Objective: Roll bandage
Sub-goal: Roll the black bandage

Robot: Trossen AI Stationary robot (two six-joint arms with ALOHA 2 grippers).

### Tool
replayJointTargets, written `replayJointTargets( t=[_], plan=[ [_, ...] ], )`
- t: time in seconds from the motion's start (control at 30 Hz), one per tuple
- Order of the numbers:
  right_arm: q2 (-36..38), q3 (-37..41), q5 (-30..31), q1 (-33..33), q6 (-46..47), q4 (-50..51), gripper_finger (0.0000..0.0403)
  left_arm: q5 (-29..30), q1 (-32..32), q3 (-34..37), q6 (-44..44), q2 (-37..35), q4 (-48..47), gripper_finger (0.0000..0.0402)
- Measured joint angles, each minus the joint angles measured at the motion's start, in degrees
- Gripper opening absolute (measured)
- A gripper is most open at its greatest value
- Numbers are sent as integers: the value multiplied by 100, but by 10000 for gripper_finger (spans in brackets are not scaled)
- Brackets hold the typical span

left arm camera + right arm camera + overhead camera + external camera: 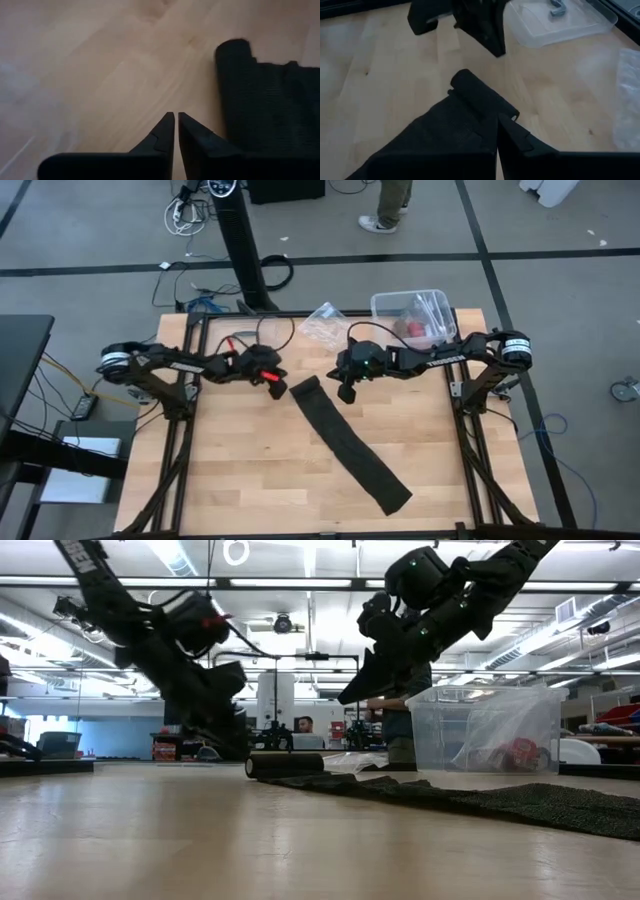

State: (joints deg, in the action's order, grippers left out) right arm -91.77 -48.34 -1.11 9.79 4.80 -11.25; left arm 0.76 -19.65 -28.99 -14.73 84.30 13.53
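The black bandage lies flat across the wooden table, slanting from mid-table toward the near right. Its far end is wound into a small roll that rests on the table. My left gripper is shut and sits low, just to the left of that roll, with nothing between its fingers. My right gripper is shut too. It hangs in the air over the bandage just right of the roll, well clear of the table in the low view.
A clear plastic box with small items stands at the table's far right, and a crumpled clear wrapper lies beside it. Bare wood spreads out at the near left. A person's legs show beyond the far edge.
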Motion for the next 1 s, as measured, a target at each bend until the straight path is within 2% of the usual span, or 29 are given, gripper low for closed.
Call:
replayJointTargets(
  t=[0.17, 0.33, 0.8, 1.0],
  plan=[
    [0, 0, 20, -117, 1, -10, 6, -488, -18, -501, 320, 709, -29, 8],
    [-1, 1, 20, -233, 4, 41, 6, -603, 11, -829, 403, 1153, -44, 6],
    [-2, 0, 10, -688, -12, 136, 8, -608, 396, -1034, 429, 1153, -108, 6],
    [-2, 0, -71, -1414, 180, 1352, 8, -490, 401, -1038, 517, 1153, -149, 6]
  ],
)
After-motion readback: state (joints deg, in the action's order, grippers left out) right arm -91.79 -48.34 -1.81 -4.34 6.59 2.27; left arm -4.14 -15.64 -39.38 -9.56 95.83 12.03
